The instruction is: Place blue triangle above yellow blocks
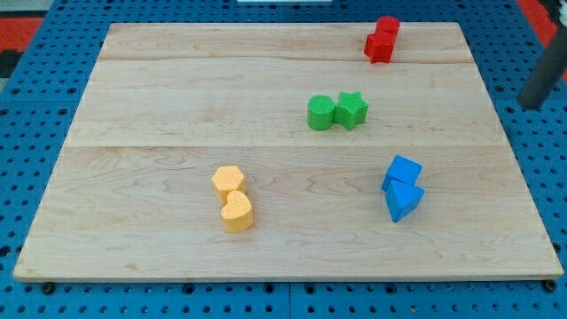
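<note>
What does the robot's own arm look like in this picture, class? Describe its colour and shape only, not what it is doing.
Only a short piece of the rod shows at the view's right edge: a straight, dark grey, smooth bar, slanting slightly, seen over the blue pegboard beside the wooden board. It is blurred; no cables or markings can be made out. My tip is visible, if blurred, and it is far from every block.

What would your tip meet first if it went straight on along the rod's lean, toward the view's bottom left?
Probably the board's right edge; my tip stands beyond it, at the view's right. Depth unclear.
</note>
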`<control>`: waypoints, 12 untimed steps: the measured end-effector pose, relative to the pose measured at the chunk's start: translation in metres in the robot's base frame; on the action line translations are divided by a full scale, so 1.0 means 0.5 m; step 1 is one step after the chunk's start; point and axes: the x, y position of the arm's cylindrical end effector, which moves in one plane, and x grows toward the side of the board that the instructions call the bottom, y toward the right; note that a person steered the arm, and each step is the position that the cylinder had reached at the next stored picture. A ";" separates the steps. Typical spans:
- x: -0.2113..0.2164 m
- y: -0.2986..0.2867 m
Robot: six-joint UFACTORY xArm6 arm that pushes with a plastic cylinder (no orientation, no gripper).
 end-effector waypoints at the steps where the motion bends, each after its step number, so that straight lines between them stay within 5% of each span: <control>1: 0.126 -0.045; 2: 0.230 -0.112; 5: 0.309 -0.313; 7: 0.248 -0.479; 9: 0.119 -0.482; 12: 0.071 -0.660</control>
